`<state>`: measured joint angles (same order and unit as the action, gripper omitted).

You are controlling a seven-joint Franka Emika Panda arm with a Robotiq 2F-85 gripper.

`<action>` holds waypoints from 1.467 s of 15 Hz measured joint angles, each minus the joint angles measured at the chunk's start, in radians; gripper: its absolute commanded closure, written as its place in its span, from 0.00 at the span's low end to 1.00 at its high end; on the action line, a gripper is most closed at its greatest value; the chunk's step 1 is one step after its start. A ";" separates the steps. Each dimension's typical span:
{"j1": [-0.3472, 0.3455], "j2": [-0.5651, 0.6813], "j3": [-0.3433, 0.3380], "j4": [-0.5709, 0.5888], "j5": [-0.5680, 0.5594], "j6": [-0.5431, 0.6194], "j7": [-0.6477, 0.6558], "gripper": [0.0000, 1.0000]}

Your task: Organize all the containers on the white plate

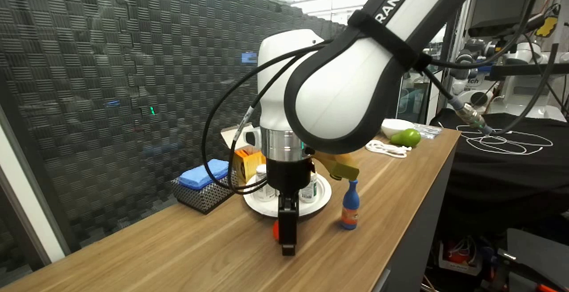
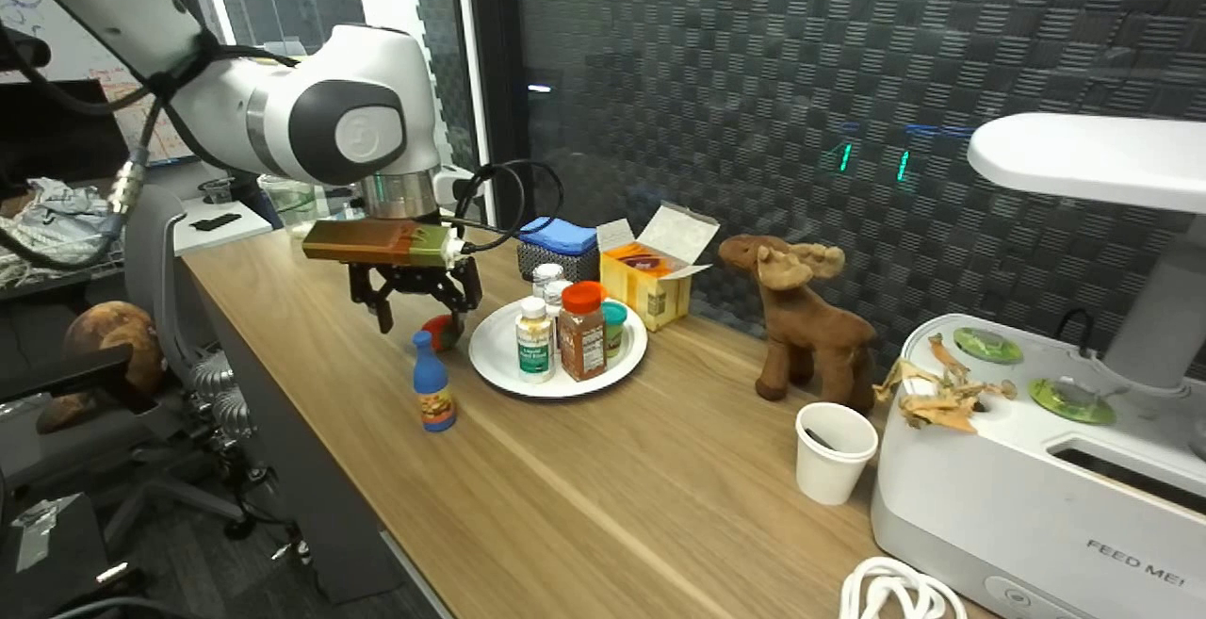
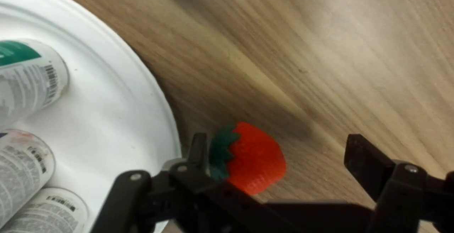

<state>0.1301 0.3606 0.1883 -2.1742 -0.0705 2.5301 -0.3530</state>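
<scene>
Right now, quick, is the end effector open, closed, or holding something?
End effector: open, holding nothing; in the wrist view the red strawberry shows between its widely spread jaws, not clamped.

Your Franka arm (image 1: 338,96) wears white shells (image 1: 420,14) trimmed in black, with the white letters "RANKA" (image 1: 397,2) showing on black in an exterior view. A black strap (image 1: 386,38) circles it; black cables (image 1: 205,145) loop alongside, and another bears a metal connector (image 1: 471,116). Above your black gripper (image 2: 421,322) sit a silvery collar (image 2: 400,195) and an amber-and-olive block (image 2: 377,242). Pale, round screw heads (image 3: 135,177) stud the gripper's dark linkages (image 3: 404,190) in the wrist view.
</scene>
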 measured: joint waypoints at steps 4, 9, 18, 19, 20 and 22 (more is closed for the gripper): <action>-0.006 0.016 0.000 0.011 0.000 0.000 -0.001 0.00; -0.013 0.017 0.000 0.018 0.000 0.000 -0.001 0.00; -0.010 0.045 0.000 0.052 -0.043 0.014 -0.027 0.00; -0.010 0.050 0.000 0.058 -0.045 0.014 -0.033 0.00; -0.010 0.056 0.000 0.065 -0.046 0.014 -0.037 0.16; -0.010 0.061 -0.001 0.073 -0.047 0.014 -0.041 0.28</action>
<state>0.1202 0.4213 0.1874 -2.1016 -0.1179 2.5439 -0.3935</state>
